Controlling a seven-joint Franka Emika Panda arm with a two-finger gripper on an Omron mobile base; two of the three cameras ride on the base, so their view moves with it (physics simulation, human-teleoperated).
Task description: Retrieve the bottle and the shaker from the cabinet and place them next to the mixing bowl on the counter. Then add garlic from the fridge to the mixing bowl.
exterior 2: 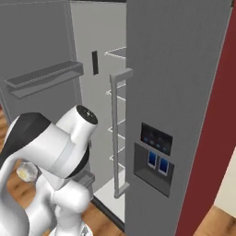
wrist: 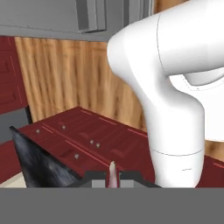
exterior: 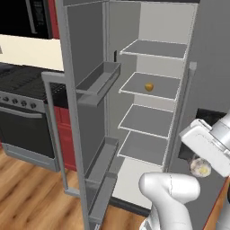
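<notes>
Apparently my gripper (wrist: 112, 178) is pinched on the garlic (exterior: 200, 168) (a light, papery, roundish bulb that could roll), clear of the fridge (exterior: 152, 85); I'd squeeze its middle gently.

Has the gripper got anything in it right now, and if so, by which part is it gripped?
The gripper is shut on the garlic. In the hand view its pale pointed tip pokes up between the fingertips, so the jaws pinch the bulb's lower body.
</notes>
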